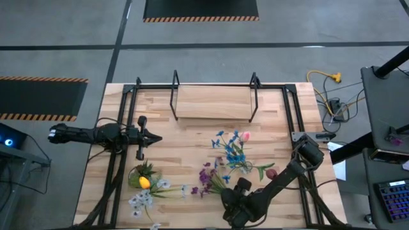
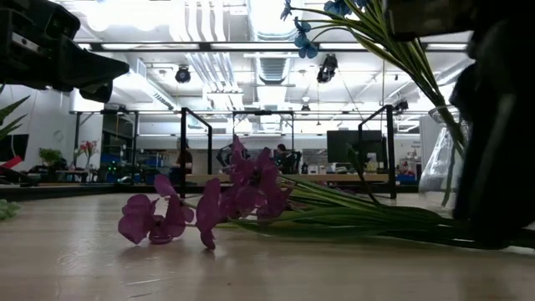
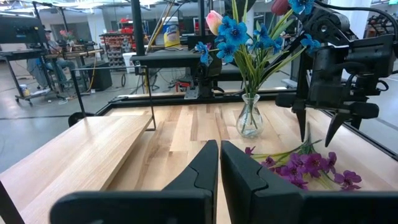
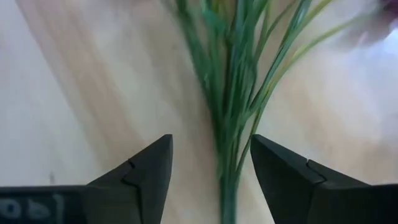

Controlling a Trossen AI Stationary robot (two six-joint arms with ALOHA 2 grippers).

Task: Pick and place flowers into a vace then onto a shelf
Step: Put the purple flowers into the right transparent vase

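A bunch of purple flowers [image 1: 208, 177] lies on its side on the table, its green stems [image 4: 231, 143] flat on the wood. My right gripper [image 4: 211, 158] stands open over those stems, one finger on either side, touching nothing. In the left wrist view the same gripper [image 3: 316, 134] points down above the purple flowers [image 3: 305, 165]. The clear glass vase [image 3: 249, 118] stands upright on the table with blue flowers and a pink one in it. The shelf [image 1: 214, 102] stands at the far middle. My left gripper [image 1: 150, 137] waits shut at the left, level above the table.
A bunch of yellow and white flowers [image 1: 146, 186] lies near the front left. A dark red flower head [image 1: 271, 173] leans out of the vase to the right. A black frame [image 1: 291, 115] runs along the table's sides. Bare wood lies between the shelf and the vase.
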